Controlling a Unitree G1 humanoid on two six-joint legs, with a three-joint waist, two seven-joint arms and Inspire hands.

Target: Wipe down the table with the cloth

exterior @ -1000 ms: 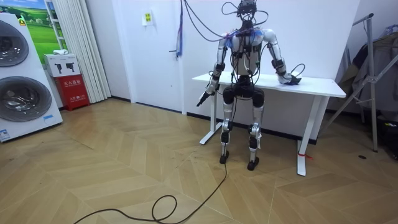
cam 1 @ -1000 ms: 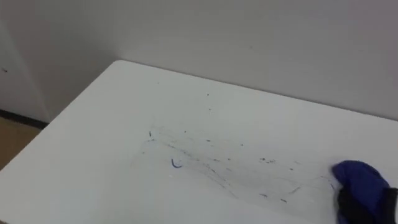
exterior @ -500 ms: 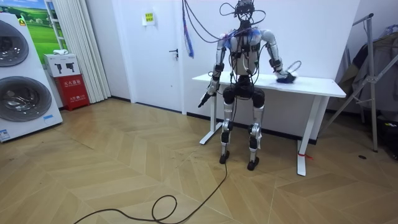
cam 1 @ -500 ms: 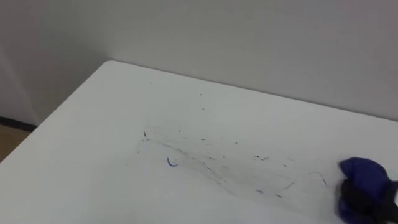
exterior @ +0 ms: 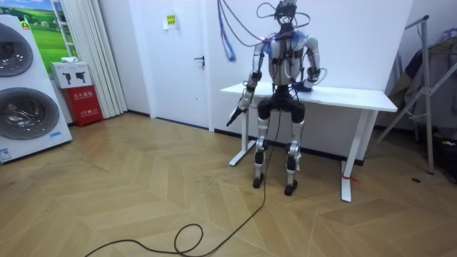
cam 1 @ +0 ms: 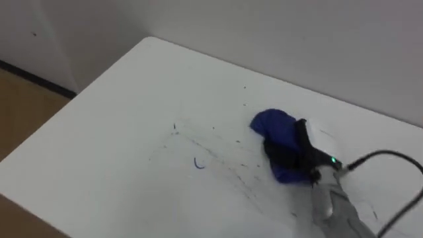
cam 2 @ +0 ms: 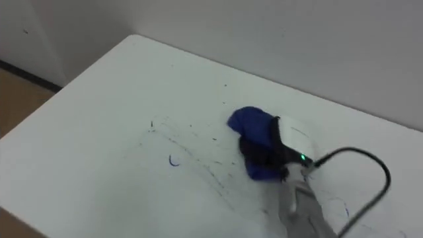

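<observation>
- Black fingers of the right hand [cam 1: 295,151] curl down over a blue cloth [cam 1: 272,127] and grip it against the white table [cam 1: 112,125].
- Deep blue and bunched into a rumpled lump, the cloth sticks out past the hand toward the table's far left corner. It sits about mid-surface, nearer the far edge than the near one.
- Just left of the cloth lie pen marks [cam 1: 198,163]: one small blue curl, with thin dark strokes and specks running up to the cloth's near side.
- Both eye views give the grip and the marks close up.
- From the room view comes the stance: the robot stands upright at the table's long near edge, right forearm raised onto the top.
- Its left hand [exterior: 232,116] hangs below the table's end at the room view's left. It is fully open.
</observation>
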